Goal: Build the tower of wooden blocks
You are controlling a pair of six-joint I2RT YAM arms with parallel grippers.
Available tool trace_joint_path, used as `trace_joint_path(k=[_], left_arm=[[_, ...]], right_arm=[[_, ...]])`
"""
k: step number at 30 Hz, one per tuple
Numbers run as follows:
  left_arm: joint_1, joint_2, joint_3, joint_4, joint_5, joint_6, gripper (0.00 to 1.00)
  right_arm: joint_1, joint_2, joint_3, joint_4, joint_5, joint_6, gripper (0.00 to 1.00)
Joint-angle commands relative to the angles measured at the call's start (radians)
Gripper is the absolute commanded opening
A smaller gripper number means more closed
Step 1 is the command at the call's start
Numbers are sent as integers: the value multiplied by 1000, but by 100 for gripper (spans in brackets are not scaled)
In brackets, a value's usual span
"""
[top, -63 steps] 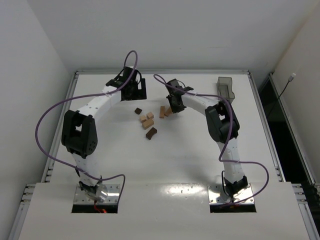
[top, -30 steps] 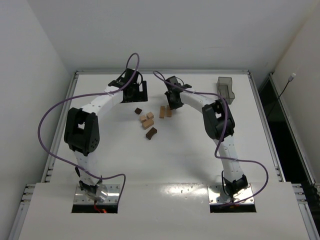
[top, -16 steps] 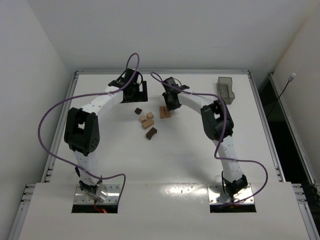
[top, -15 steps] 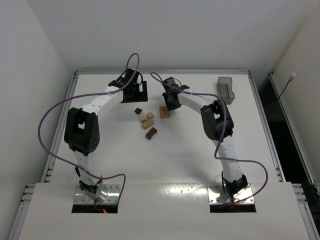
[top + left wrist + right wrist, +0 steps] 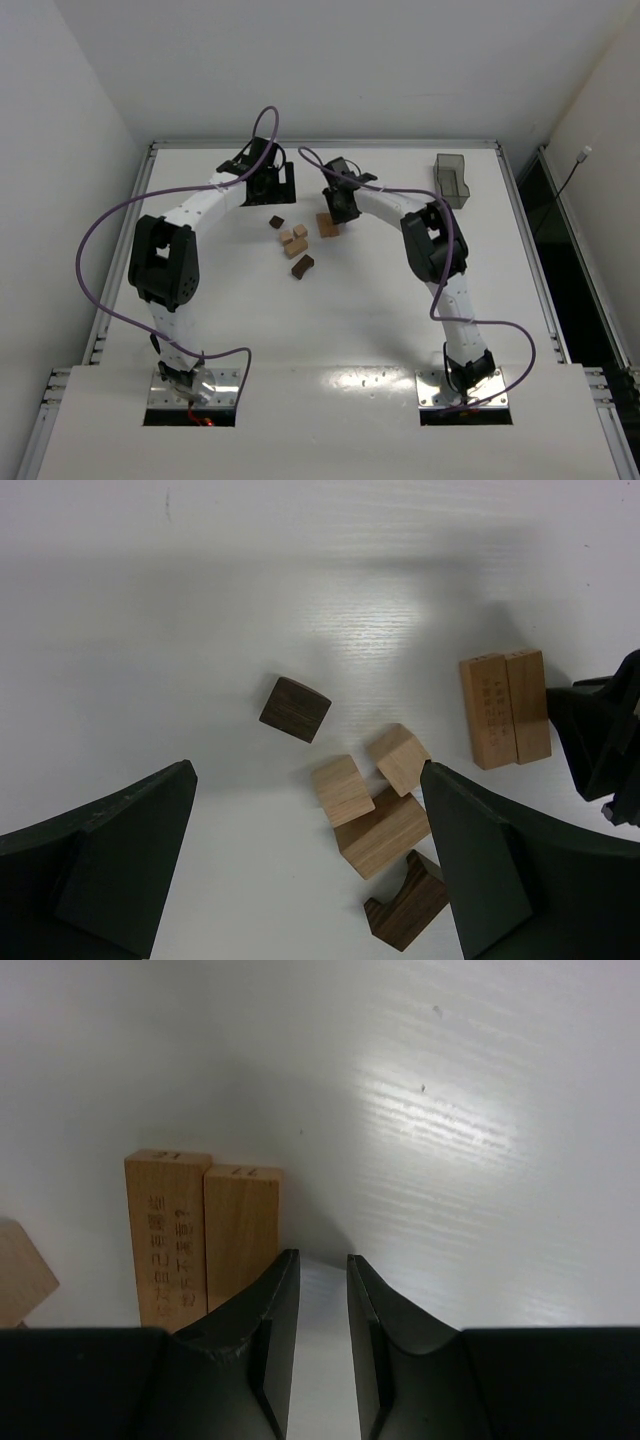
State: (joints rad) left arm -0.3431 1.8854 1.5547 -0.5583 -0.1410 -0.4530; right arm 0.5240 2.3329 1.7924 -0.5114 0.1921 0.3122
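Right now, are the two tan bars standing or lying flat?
Lying flat: the tan bars show their long faces up, side by side and touching.

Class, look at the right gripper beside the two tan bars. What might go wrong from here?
1. The right gripper, jaws nearly closed, sits right beside the right tan bar, which touches the left tan bar; it may push both instead of grasping one.
2. Pushed bars could slide into the tan cube nearby.
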Motion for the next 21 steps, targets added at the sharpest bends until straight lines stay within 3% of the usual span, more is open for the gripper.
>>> trace_joint_path(k=[1,21], left_arm=[[7,17,35,21,11,-10,94],[7,-2,16,31,20,-10,94]], right_arm=[[14,-78,-44,1,-16,27,23],[42,-130,-85,19,-34,27,24]])
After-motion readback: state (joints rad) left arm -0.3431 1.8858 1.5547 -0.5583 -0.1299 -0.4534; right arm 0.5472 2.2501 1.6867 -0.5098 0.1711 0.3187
